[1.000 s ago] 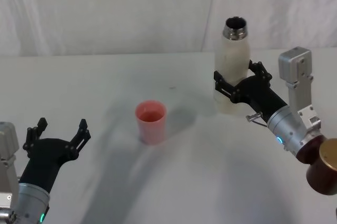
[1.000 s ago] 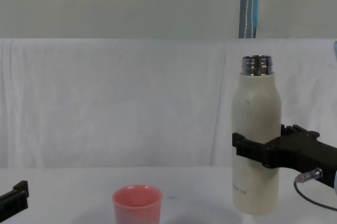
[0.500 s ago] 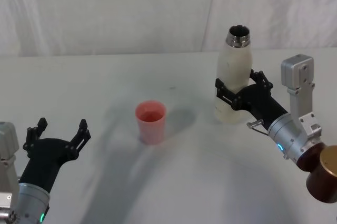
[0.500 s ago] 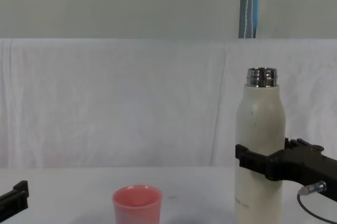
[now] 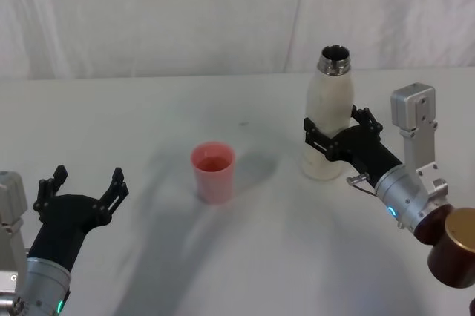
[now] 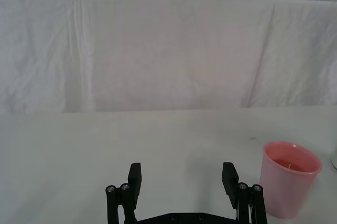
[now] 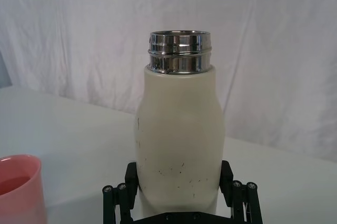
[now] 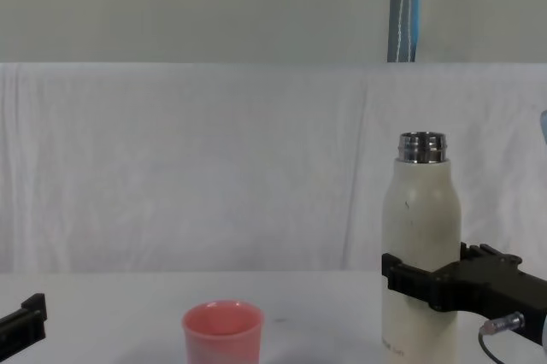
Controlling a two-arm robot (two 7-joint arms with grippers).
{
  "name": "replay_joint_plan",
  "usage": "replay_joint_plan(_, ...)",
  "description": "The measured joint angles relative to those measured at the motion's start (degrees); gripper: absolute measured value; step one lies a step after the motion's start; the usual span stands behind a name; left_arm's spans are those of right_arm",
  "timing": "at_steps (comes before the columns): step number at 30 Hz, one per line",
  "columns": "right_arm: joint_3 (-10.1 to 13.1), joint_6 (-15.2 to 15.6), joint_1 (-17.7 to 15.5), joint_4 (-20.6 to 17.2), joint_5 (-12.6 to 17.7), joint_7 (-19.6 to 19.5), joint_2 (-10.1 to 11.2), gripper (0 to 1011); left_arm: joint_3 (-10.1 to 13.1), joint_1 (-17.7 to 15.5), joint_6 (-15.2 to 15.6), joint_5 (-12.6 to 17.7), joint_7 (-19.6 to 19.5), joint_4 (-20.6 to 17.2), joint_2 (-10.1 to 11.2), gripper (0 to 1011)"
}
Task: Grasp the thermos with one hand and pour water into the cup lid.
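The cream-white thermos stands upright at the right of the table, its steel neck open on top. My right gripper is shut on its lower body, one black finger on each side, as the right wrist view shows for the thermos and gripper. In the chest view the thermos runs out of the lower edge with the gripper around it. The pink cup lid stands upright on the table to its left, apart from it. My left gripper rests open at the near left, with the cup lid ahead and to one side.
A white table carries everything, with a white cloth hanging behind its far edge. A blue-grey pole rises behind the cloth. The table between the cup lid and the thermos is bare.
My right gripper has brought the thermos down and slightly nearer, keeping it upright. The cup lid and left gripper have not moved.
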Motion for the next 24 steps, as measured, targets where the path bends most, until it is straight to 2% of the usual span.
replay_joint_plan(11,-0.2,-0.48,1.13,1.88,0.08,0.01,-0.61,948,0.0,0.0,0.0,0.0,0.0,0.0,0.0,1001)
replay_joint_plan(24,-0.2,-0.28,1.48,2.38,0.24,0.11,-0.73,948,0.0,0.0,0.0,0.0,0.0,0.0,0.0,1001)
